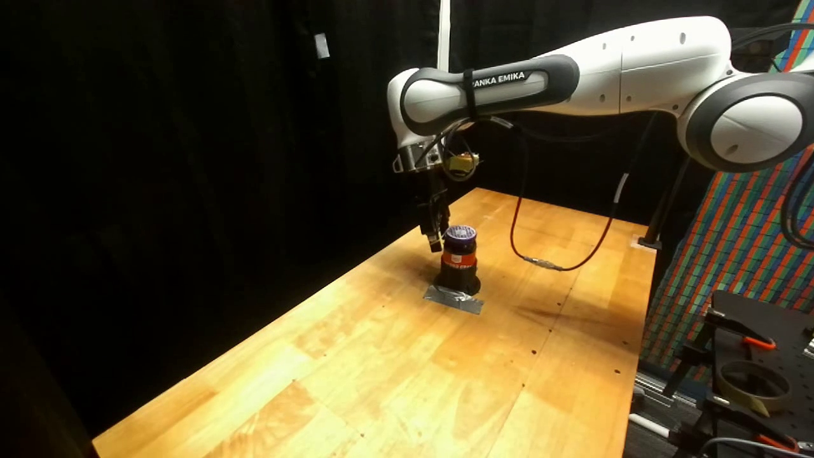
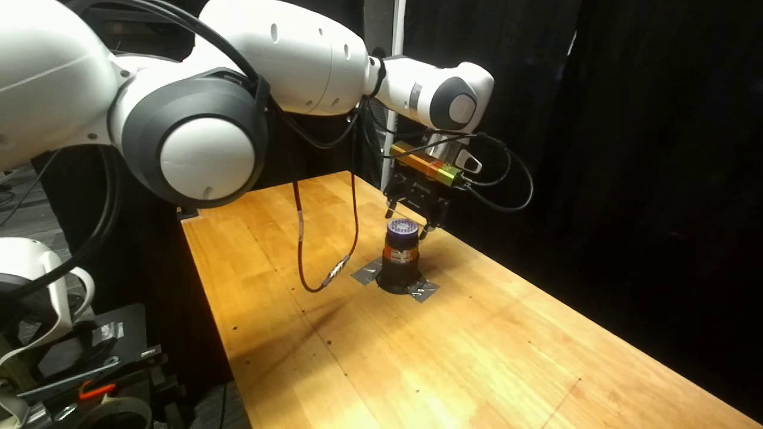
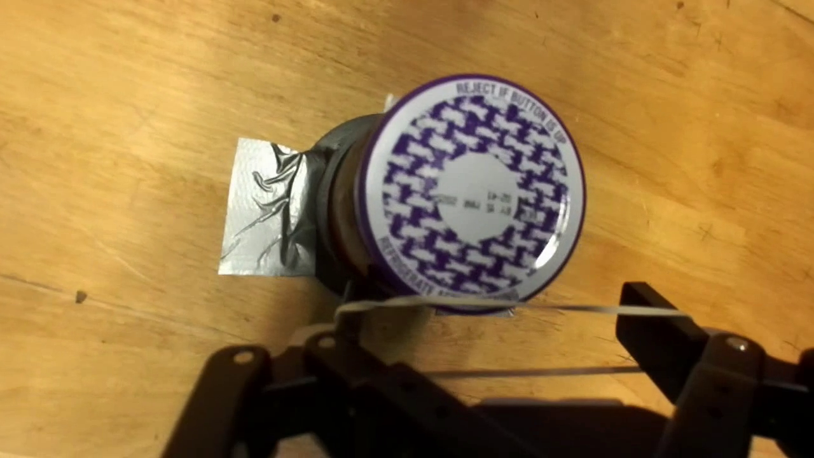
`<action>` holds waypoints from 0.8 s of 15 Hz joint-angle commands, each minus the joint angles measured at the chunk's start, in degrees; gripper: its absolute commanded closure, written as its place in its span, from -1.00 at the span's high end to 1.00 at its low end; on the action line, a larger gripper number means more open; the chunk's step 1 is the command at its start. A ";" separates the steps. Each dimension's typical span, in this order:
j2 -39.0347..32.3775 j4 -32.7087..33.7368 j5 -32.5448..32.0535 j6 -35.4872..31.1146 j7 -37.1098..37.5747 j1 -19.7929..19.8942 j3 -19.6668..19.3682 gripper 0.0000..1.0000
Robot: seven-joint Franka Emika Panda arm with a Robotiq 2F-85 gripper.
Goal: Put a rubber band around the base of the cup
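Observation:
The cup is a small upright dark jar with an orange band and a purple-and-white lid, standing in a black base on the wooden table; it shows in both exterior views (image 1: 459, 261) (image 2: 400, 255). In the wrist view its lid (image 3: 477, 197) fills the middle. My gripper (image 3: 493, 308) is open, fingers wide apart, beside the cup at about lid height. A pale rubber band (image 3: 572, 309) is stretched between the two fingers. One strand crosses over the lid's near edge in the wrist view; another runs lower. The band is not around the cup.
Grey tape strips (image 1: 455, 300) (image 3: 270, 210) lie on the table (image 2: 477, 357) at the cup's base. A red-and-black cable (image 2: 301, 238) hangs from the arm near the cup. A black cart (image 1: 763, 318) with tools and a tape roll stands beside the table.

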State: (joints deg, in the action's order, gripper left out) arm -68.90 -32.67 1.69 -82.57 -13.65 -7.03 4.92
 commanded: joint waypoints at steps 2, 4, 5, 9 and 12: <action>-0.70 1.70 -1.14 0.91 1.39 -1.06 -1.04 1.00; -0.30 1.49 -1.56 1.83 1.99 -1.33 -1.77 1.00; 0.13 1.02 -1.94 3.66 2.49 -1.41 -2.26 1.00; 1.67 -0.53 -2.57 11.07 0.16 -0.65 -2.79 1.00; 2.89 -1.79 -2.43 16.72 -4.17 0.56 -2.47 1.00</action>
State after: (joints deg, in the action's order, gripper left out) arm -68.39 -32.69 -0.04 -71.02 -13.95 -7.32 2.42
